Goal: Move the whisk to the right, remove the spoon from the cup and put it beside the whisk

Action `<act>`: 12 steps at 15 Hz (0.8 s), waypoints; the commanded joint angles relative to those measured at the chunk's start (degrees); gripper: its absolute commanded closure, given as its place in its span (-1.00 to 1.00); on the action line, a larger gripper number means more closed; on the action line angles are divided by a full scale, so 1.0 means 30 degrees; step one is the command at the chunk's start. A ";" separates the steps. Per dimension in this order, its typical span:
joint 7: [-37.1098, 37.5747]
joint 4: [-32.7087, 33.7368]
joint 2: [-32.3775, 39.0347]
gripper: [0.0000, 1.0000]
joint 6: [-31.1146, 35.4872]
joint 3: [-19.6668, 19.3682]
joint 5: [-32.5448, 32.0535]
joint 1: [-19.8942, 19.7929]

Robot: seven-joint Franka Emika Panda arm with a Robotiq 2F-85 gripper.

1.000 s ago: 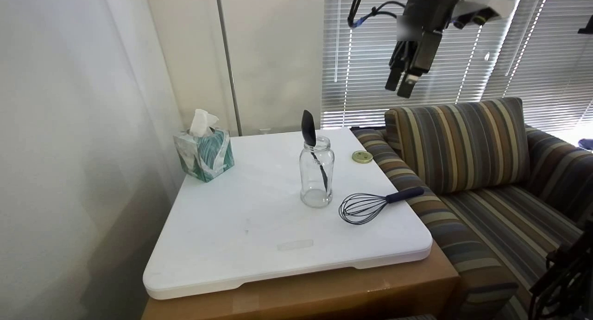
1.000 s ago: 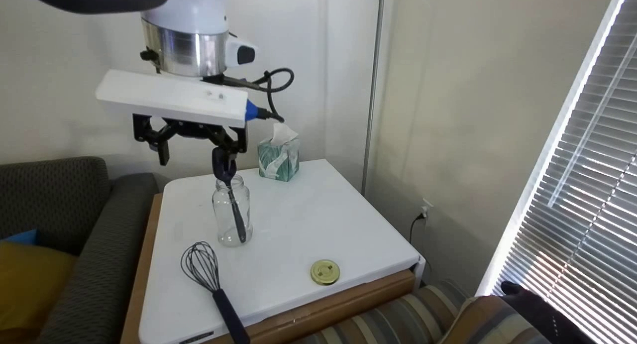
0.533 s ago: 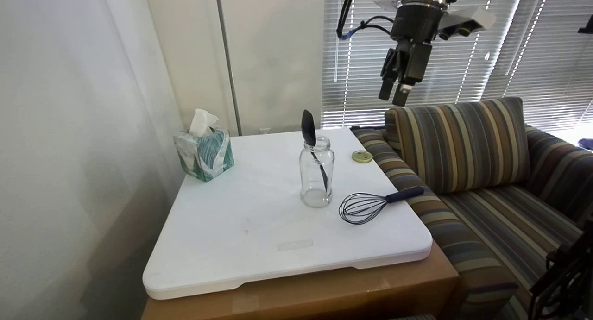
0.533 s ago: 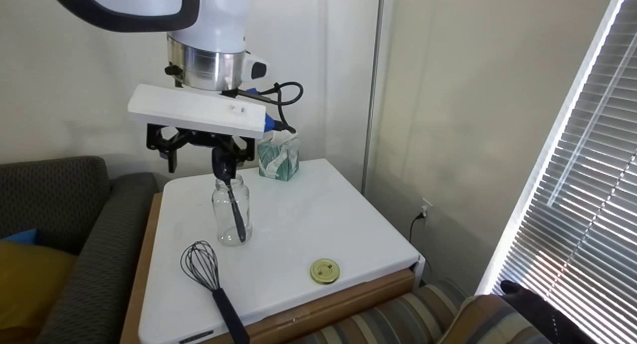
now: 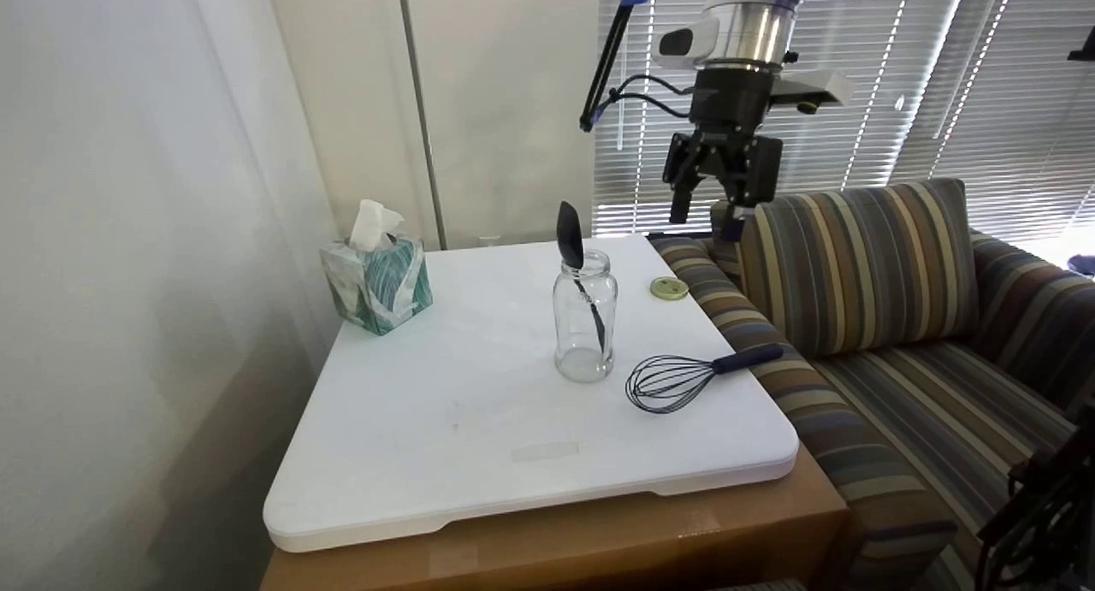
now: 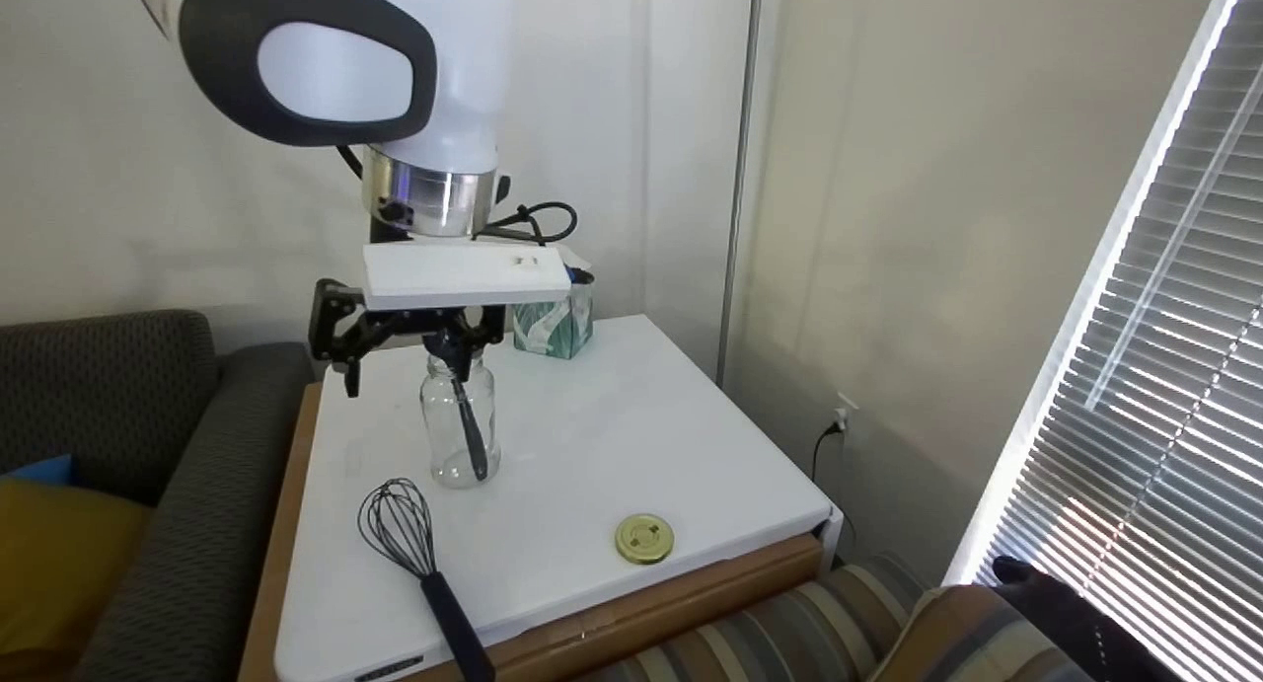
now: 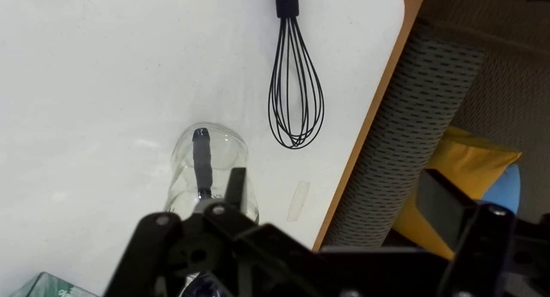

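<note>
In an exterior view, a striped armchair [image 5: 907, 403] stands along the right side of a white-topped table [image 5: 445, 403]. A white robot arm [image 6: 459, 110] hangs down from above and ends in a black gripper [image 5: 707, 218], its two fingers spread wide, in the air at the far right, apart from everything on the table. A teal-and-white tissue box [image 5: 381, 287] sits at the table's far left. Right of the middle, the clear glass cup [image 5: 575, 330], narrower at the neck, stands upright. To its right and slightly nearer lies the whisk [image 5: 720, 366], wire loops near the cup but not touching it, dark handle jutting past the table's right edge. The black spoon [image 5: 570, 239] leans inside the cup, handle down, its oval bowl above the rim and tilted left. A gold lid [image 5: 669, 288] lies flat near the right edge, farther back than the cup.
</note>
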 commanded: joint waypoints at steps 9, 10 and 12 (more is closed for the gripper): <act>0.0860 0.0492 0.2694 -1.00 -0.0966 0.0219 -0.5192 -0.0959; 0.0866 0.0561 0.2854 -1.00 -0.0966 0.0221 -0.5200 -0.0997; 0.1649 0.1023 0.3012 -1.00 -0.1444 -0.0075 -0.6240 -0.0485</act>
